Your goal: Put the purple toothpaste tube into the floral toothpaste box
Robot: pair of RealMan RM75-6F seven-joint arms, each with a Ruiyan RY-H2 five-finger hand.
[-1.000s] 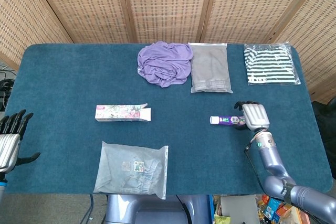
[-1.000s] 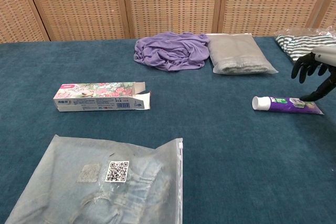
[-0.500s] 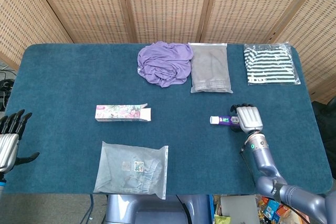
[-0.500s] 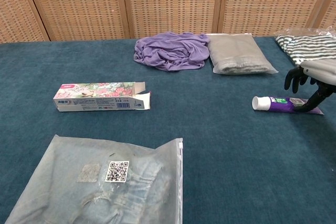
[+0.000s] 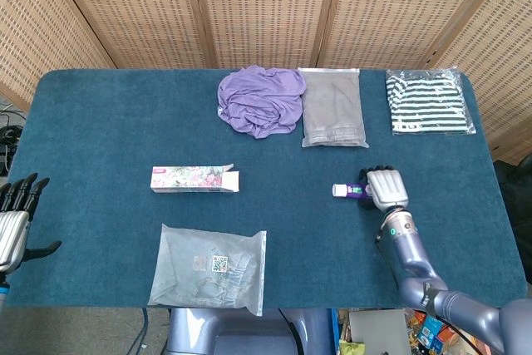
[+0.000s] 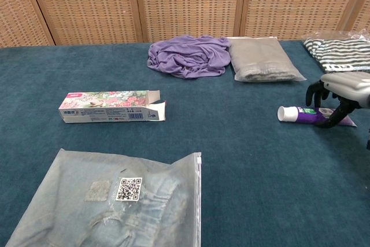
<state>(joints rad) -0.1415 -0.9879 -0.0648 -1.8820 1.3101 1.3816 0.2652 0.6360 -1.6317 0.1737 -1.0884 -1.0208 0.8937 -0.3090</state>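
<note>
Right hand (image 6: 341,93) sits arched over the purple toothpaste tube (image 6: 303,114) at frame right, fingers either side, grasp not confirmable. Tube axis runs left-right, white cap toward the floral cardboard toothpaste box (image 5: 194,179), open flap facing it. Left hand (image 5: 15,215) idles at lower-left edge, fingers spread, holding nothing.

R hand (image 5: 386,188) over purple tube (image 5: 349,190), floral box (image 5: 194,179) well apart to its left, L hand (image 5: 15,220) at table (image 5: 100,122) edge, fingers apart
</note>
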